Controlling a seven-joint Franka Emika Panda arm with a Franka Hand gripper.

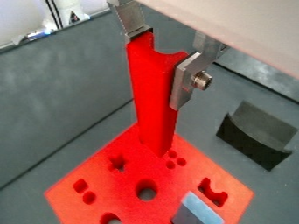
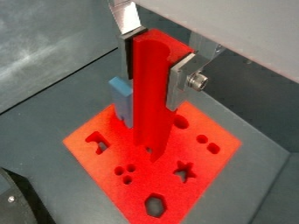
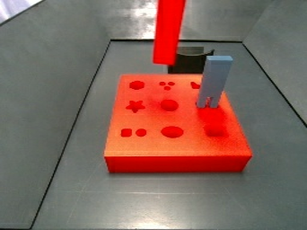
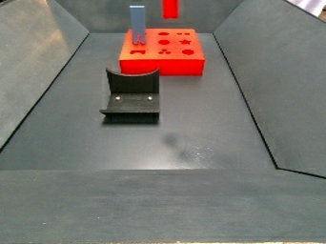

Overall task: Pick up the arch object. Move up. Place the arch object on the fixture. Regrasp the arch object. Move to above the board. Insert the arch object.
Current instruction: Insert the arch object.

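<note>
My gripper [image 1: 162, 59] is shut on the arch object [image 1: 152, 96], a bright red bar held upright with its notched upper end between the silver fingers [image 1: 184, 83]. It shows the same way in a wrist view [image 2: 155, 63]. The arch object hangs above the board [image 1: 82, 179], an orange-red slab with star, circle and hexagon cut-outs. In a side view the arch object [image 3: 168, 31] hovers over the board's [image 3: 180, 157] far part without touching it. The gripper is out of frame in both side views. The dark fixture [image 4: 132, 95] stands apart from the board [image 4: 166, 62].
A grey-blue upright block [image 3: 216, 81] stands in the board near one edge, close beside the hanging bar [image 2: 121, 101]. The fixture [image 3: 189, 61] sits just behind the board. Sloping grey walls [image 4: 51, 57] enclose the floor.
</note>
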